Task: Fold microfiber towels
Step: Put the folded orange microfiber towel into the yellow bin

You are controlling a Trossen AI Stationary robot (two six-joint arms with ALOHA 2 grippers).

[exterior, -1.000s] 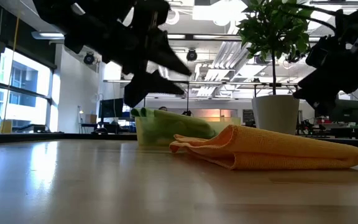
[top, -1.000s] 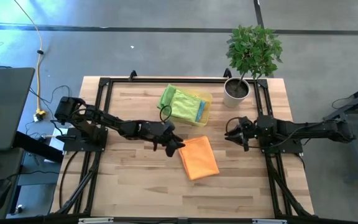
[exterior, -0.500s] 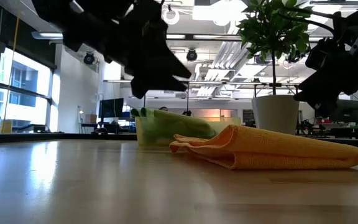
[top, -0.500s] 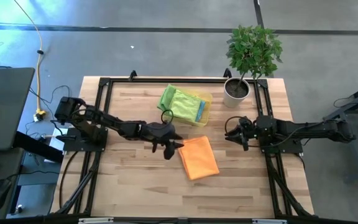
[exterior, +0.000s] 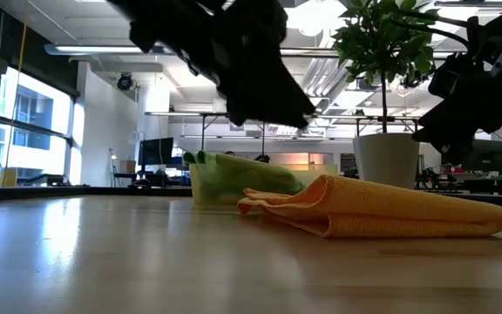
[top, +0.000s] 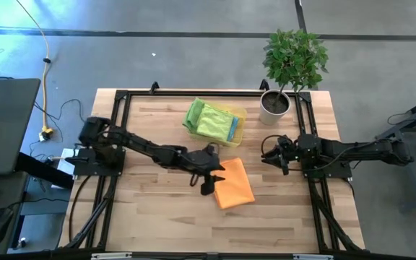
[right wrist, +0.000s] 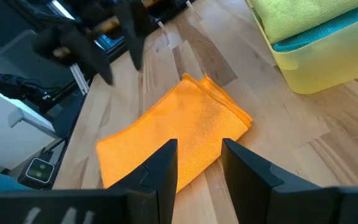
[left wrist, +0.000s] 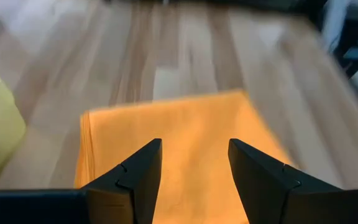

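A folded orange towel (top: 234, 183) lies flat on the wooden table (top: 150, 217), right of centre; it also shows in the low view (exterior: 382, 209). My left gripper (top: 214, 178) hovers open over the towel's left edge. In its wrist view its two fingers (left wrist: 194, 165) stand apart above the orange cloth (left wrist: 185, 130), clear of it. Light green and teal towels (top: 211, 120) lie stacked in a yellow tray (top: 238, 127) behind it. My right gripper (top: 271, 156) waits open at the table's right side, pointing at the orange towel (right wrist: 173, 137).
A potted plant (top: 276, 102) stands at the far right corner, close to the right arm. A black frame (top: 121, 97) runs around the table's edges. Bare wood lies in front of the orange towel and at the left.
My left gripper has moved toward the table's right edge, from beside the orange towel's far left corner to over its left edge. It has rolled about its own axis, and its fingers stay apart. The towel has not moved.
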